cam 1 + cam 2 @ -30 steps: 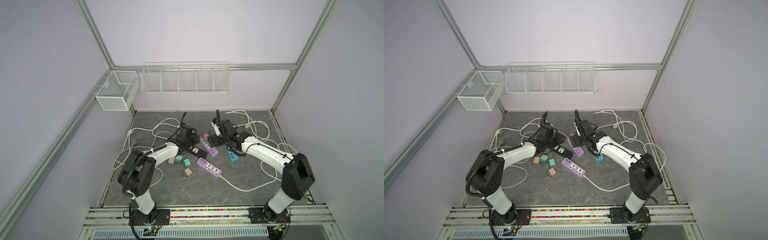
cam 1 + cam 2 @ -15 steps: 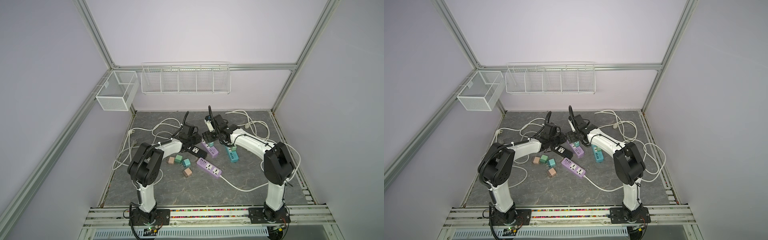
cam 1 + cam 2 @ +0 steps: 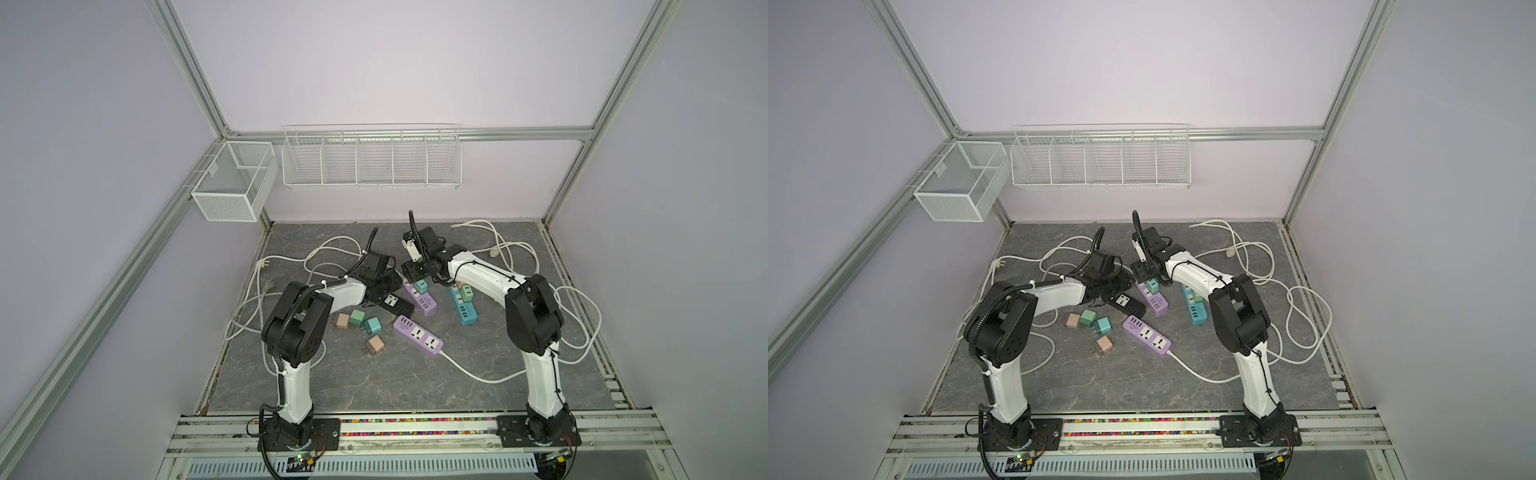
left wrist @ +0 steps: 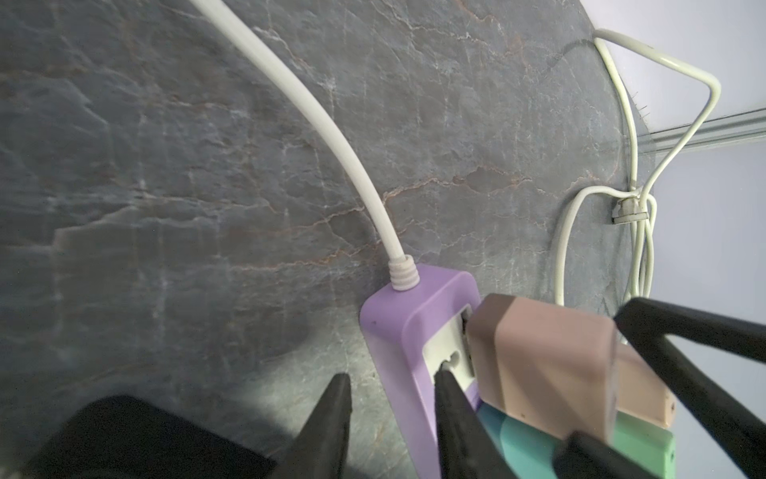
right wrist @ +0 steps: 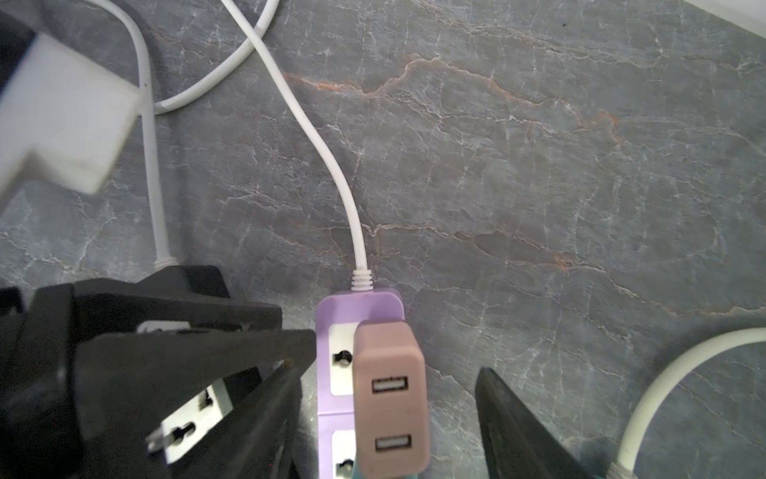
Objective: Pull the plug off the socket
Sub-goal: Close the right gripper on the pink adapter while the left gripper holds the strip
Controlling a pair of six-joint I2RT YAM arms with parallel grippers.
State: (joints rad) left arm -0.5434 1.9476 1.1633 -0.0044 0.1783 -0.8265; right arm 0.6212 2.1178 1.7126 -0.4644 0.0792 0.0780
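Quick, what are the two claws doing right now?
Left gripper: open, narrow, tips at the purple strip, holding nothing.
Right gripper: open around the pink plug, not gripping it.

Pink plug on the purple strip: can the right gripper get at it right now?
Probably yes: the right gripper has open jaws either side of the pink plug, with nothing in between.

Soft, even light fills both top views, which are sharp throughout. In the wrist views the near black fingers (image 4: pixel 331 414) and a white block (image 5: pixel 62 116) blur, the purple power strip (image 4: pixel 387 331) casts a faint shadow, and the edge of the grey table (image 4: pixel 166 166) curves.
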